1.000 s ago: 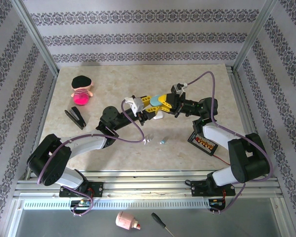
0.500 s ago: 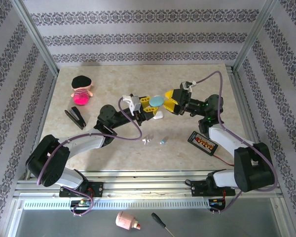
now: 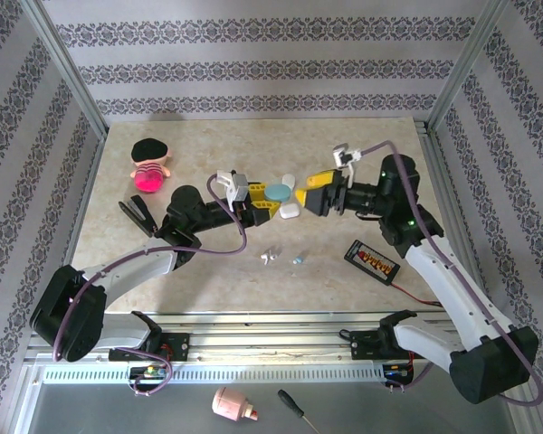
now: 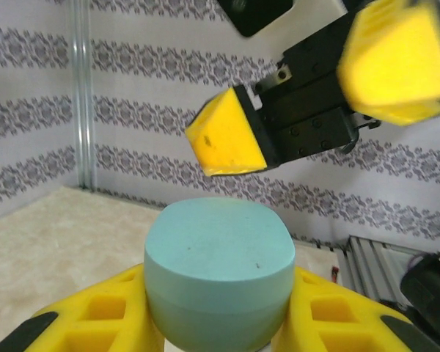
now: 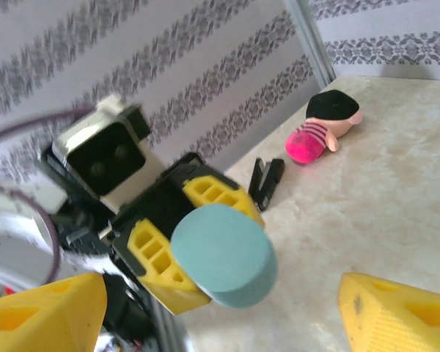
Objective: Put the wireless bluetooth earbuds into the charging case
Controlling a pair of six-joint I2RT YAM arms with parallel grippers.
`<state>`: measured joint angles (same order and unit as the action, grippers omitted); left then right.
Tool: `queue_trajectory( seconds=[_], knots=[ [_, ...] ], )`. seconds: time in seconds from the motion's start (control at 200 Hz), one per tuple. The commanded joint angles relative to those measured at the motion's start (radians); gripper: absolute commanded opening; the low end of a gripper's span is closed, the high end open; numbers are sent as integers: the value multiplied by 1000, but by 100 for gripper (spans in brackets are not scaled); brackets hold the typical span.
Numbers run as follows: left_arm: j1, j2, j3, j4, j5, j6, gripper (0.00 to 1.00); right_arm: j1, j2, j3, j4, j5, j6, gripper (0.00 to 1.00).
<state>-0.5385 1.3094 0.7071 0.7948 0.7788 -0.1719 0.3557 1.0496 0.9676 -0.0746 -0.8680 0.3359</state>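
Okay, a white earbud (image 3: 269, 258) and a teal earbud (image 3: 298, 259) are lying loose on the table (image 3: 208, 154), both sitting near the teal case (image 3: 278, 192) on its near side, toward the arm bases, close to each other but not touching. Neither bud is being held. The teal case is sitting raised off the table, clamped between the fingers of the left gripper (image 3: 271, 196), and its lid is looking closed in both wrist views. The right gripper (image 3: 305, 193) is hovering just beside the teal case on its right, jaws spread wide and holding nothing. A white case (image 3: 290, 212) is lying just beside the teal case, on the near side. Judging the buds: very light, hard, smooth plastic, likely slipping or popping out of a pinch. The rounded shape is calling for a narrow, gentle grip across the widest part of the body, fingertips going right down to the tabletop. The teal case is probably needing opening first
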Motion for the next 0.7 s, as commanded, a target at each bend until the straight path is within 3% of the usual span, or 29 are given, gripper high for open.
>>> queue_trajectory(
  seconds=[0.0, 0.335, 0.695],
  knots=[
    [11, -31, 25, -58, 78, 20, 33, 80, -9, 51, -167, 107, -331, 83],
    [11, -33, 25, -8, 116, -23, 35, 128, 92, 116, -208, 108, -388, 82],
    [10, -24, 22, 40, 175, -63, 33, 131, 126, 158, -238, 237, -353, 81]
  ],
)
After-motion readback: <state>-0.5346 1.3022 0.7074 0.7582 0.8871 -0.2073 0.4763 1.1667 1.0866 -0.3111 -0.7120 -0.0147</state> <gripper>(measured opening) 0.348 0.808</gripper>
